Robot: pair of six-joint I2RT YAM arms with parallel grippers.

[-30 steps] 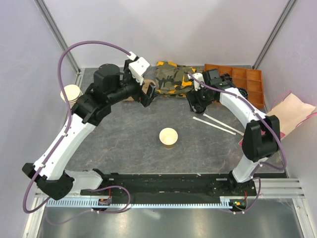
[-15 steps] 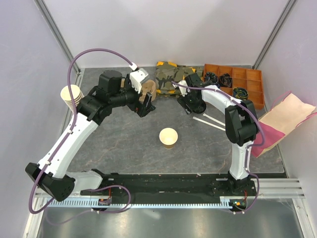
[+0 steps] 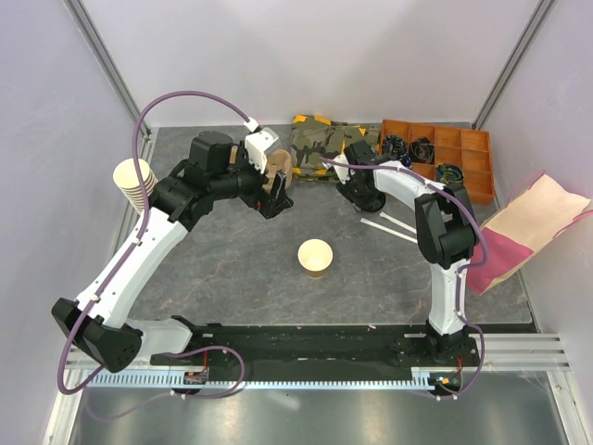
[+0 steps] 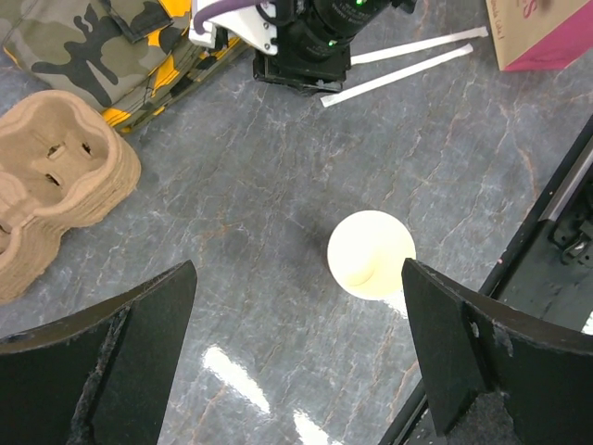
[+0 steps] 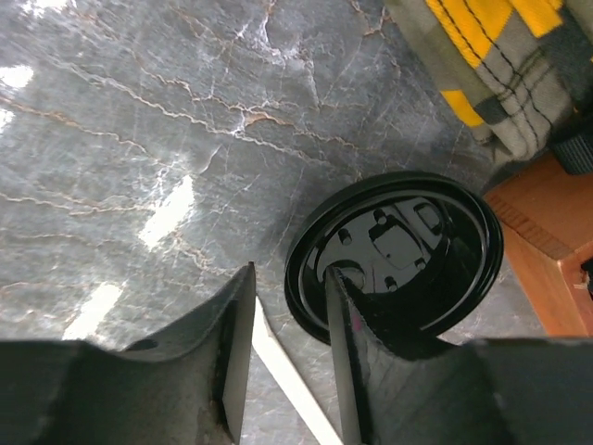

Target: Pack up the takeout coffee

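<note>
Packing has hardly begun, by my reckoning. Nearest me, the small tan kraft paper cup [image 3: 315, 257] stands upright at mid-table, lidless and pale inside, well apart from both pincers and not yet in any carrier. My left pincer [image 4: 298, 306] hangs wide open and empty, near the brown moulded-pulp cup carrier [image 4: 51, 176]. Farther off, my right pincer [image 5: 289, 297] is part-open astride the rim of the round black plastic lid [image 5: 408, 241] — one finger over it, one outside — with no firm hold that I can see. Lidding and packing remain.
</note>
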